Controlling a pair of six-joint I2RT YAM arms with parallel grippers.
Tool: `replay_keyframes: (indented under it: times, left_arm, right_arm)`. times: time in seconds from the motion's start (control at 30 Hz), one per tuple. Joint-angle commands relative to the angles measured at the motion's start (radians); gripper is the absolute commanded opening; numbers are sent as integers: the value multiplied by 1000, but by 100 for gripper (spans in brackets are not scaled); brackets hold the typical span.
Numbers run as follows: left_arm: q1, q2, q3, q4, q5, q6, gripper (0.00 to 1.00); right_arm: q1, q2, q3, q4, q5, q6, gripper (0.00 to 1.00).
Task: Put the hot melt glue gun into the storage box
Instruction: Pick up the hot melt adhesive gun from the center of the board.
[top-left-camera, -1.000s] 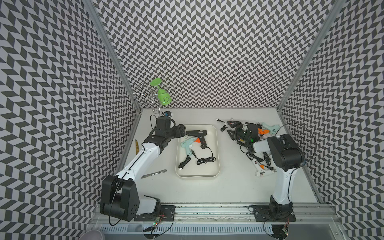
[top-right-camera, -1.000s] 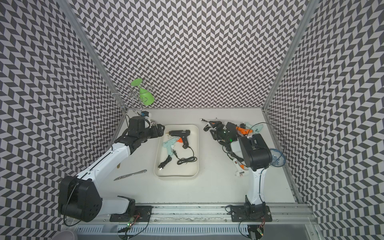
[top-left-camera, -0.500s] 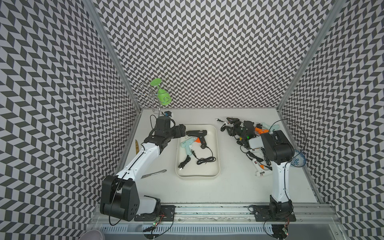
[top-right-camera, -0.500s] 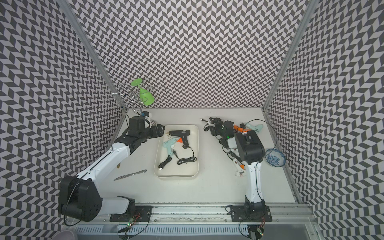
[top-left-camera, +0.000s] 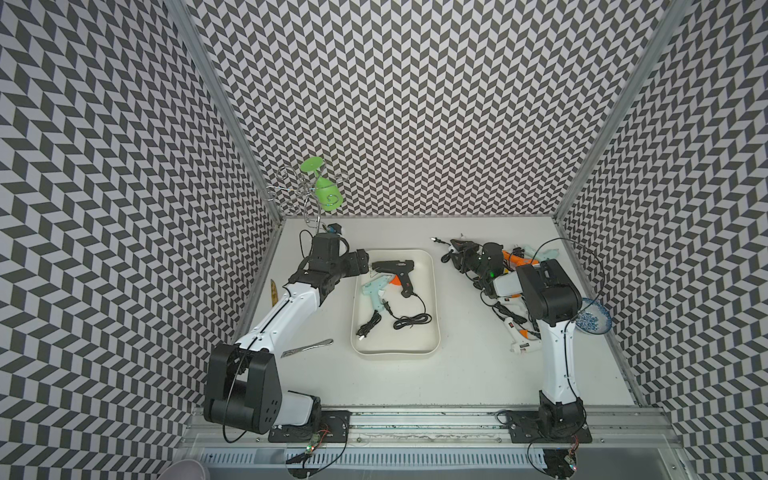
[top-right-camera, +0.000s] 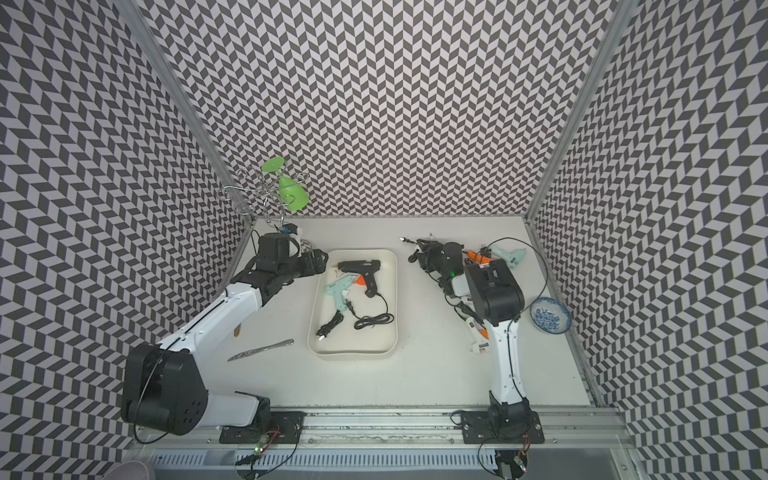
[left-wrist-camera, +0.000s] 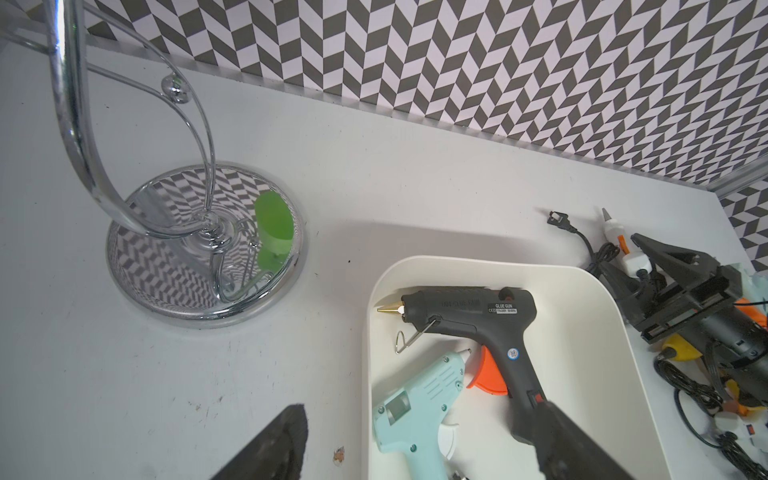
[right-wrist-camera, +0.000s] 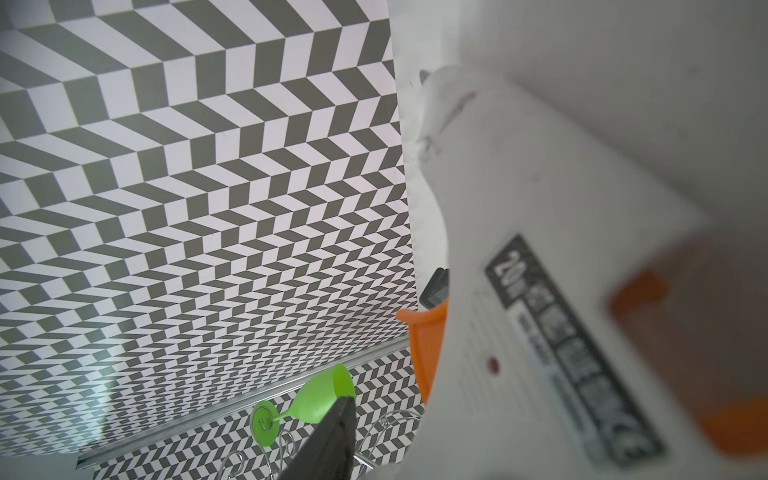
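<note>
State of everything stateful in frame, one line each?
storage box, holds two glue guns
black glue gun, lying in box
mint glue gun, lying in box
left hand, open, empty
right hand, open or shut unclear
white glue gun, against right hand, grip unclear
green goblet, hanging upside down on chrome rack

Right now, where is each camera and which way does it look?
Top views: high in front, looking down on the shallow cream-white plastic storage box, left arm and right arm.
Left wrist: faces the black plastic glue gun inside that box; dark fingertips show.
Right wrist: close against a blurred white plastic glue gun; one fingertip shows.
Shared: right wrist and top views see the green plastic goblet.
</note>
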Motion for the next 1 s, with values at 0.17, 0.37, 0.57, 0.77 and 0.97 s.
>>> replay_keyframes:
  times: [0.17, 0.37, 0.57, 0.77, 0.97]
  left_arm:
    - [10, 9, -12, 38, 11, 24, 88]
    - [10, 4, -12, 44, 15, 32, 88]
    - [10, -2, -17, 49, 11, 46, 88]
    - [16, 0, -34, 56, 13, 42, 88]
    - [26, 11, -39, 68, 24, 38, 88]
  right_arm:
    - [-10, -61, -53, -54, 0, -73, 33]
    - [-13, -78, -85, -19, -41, -109, 21]
    - [-13, -180, -103, -96, -136, -303, 21]
    - [-2, -379, -128, -267, -198, -509, 21]
    - [15, -576, -113, -454, -234, -719, 20]
